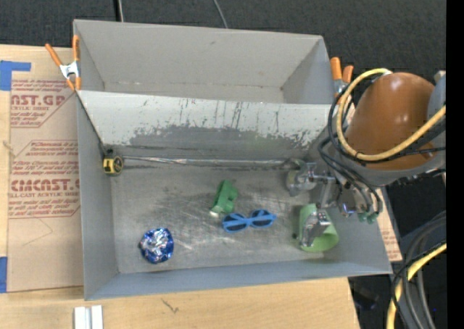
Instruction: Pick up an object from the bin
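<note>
Grey bin holds a round green object beneath the claw.

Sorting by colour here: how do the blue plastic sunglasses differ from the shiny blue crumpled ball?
The blue plastic sunglasses are flat and open-framed; the shiny blue crumpled ball is a rounded lump. The sunglasses are plain blue; the ball glints white. The sunglasses lie mid-floor; the ball sits alone, lower left. Both are blue, resting on the bin floor.
</note>
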`<act>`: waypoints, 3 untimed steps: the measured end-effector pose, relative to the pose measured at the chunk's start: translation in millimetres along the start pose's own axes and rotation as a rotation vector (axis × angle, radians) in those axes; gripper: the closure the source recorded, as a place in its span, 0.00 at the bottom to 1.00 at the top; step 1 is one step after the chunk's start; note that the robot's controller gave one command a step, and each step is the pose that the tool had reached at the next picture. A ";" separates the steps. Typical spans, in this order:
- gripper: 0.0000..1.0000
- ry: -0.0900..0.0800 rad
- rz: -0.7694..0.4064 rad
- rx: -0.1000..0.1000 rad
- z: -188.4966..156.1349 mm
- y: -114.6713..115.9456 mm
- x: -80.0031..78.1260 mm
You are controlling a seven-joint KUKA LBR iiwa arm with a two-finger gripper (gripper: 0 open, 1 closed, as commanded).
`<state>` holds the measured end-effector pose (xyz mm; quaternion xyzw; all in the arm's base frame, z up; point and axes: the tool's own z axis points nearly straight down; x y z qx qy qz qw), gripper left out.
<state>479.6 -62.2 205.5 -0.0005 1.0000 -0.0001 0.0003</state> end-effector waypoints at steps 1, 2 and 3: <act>0.00 -0.008 -0.260 0.000 131.4 52.0 -38.2; 1.00 -0.003 -0.260 -0.001 128.9 51.5 -37.6; 1.00 -0.009 -0.313 0.000 -48.6 74.1 -40.7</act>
